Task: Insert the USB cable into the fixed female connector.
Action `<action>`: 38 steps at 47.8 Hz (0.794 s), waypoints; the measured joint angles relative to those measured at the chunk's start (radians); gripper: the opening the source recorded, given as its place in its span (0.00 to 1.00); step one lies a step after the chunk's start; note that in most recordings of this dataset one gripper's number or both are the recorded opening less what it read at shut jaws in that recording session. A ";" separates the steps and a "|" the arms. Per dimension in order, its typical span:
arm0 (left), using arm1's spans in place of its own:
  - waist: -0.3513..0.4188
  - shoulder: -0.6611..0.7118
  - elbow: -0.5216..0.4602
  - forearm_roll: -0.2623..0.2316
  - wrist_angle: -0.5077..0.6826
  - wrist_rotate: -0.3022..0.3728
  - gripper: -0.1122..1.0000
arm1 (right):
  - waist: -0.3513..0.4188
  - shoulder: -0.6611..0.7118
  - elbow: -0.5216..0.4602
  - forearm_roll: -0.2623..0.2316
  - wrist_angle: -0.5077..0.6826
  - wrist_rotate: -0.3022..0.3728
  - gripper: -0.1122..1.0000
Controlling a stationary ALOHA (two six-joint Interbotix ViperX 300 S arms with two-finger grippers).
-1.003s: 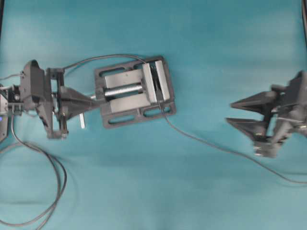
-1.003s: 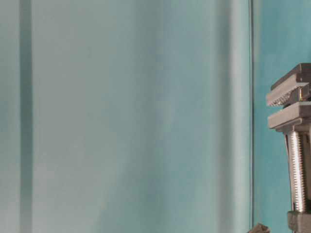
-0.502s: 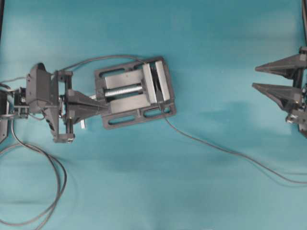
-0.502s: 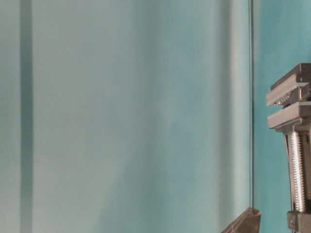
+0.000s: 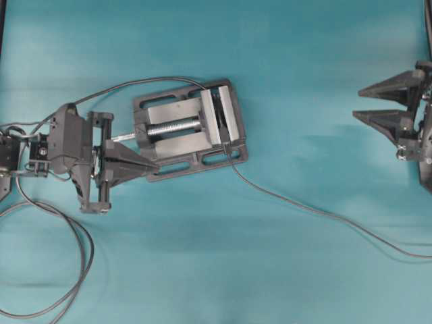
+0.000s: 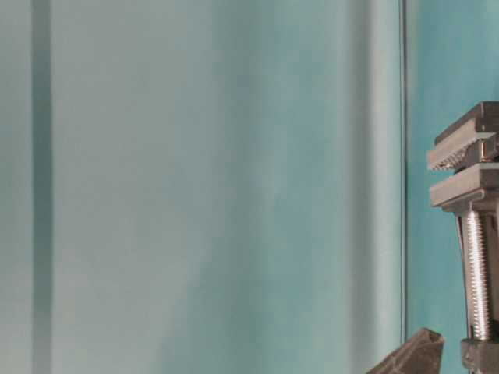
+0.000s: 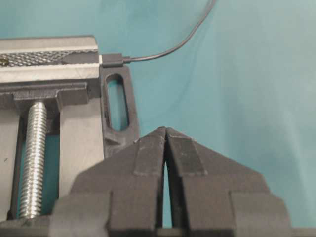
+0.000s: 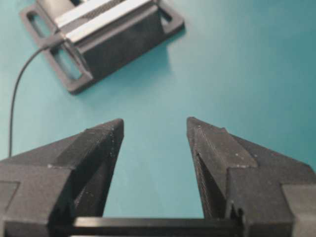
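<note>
Teal table (image 5: 283, 61) carries the grey vise (image 5: 189, 129) at centre-left. The left gripper (image 5: 154, 164), fingers pressed together on nothing, sits at its lower-left corner; the right gripper (image 5: 357, 102) gapes at far right. The USB cable (image 5: 324, 214) trails lower right from the vise.

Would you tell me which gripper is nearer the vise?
Left. The left gripper sits at the vise's left end, over its base; the right gripper is far off at the right edge.
</note>
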 measured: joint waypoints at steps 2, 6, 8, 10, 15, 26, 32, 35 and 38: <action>0.000 0.000 -0.003 0.000 -0.002 0.000 0.11 | 0.014 -0.002 0.002 -0.011 0.000 0.008 0.62; 0.000 0.002 -0.005 0.000 0.000 0.000 0.12 | 0.044 -0.002 0.002 -0.026 0.000 0.008 0.62; 0.000 0.005 -0.005 0.000 0.000 0.002 0.12 | 0.060 -0.002 0.002 -0.035 0.003 0.006 0.62; 0.000 0.008 -0.005 0.000 0.000 0.000 0.12 | 0.072 -0.002 0.002 -0.052 0.003 0.006 0.62; 0.000 0.020 -0.006 0.000 0.008 0.002 0.11 | 0.098 -0.003 0.002 -0.095 0.020 0.006 0.62; 0.000 0.046 -0.014 0.000 0.066 0.002 0.11 | 0.101 -0.003 0.002 -0.112 0.083 0.009 0.64; 0.000 0.046 -0.026 0.000 0.092 0.002 0.12 | 0.101 -0.003 -0.003 -0.114 0.152 0.009 0.64; 0.000 0.046 -0.029 0.000 0.104 0.002 0.11 | 0.101 -0.003 -0.009 -0.117 0.176 0.008 0.63; 0.000 0.044 -0.032 0.000 0.120 0.002 0.11 | 0.101 -0.003 -0.017 -0.118 0.186 0.006 0.64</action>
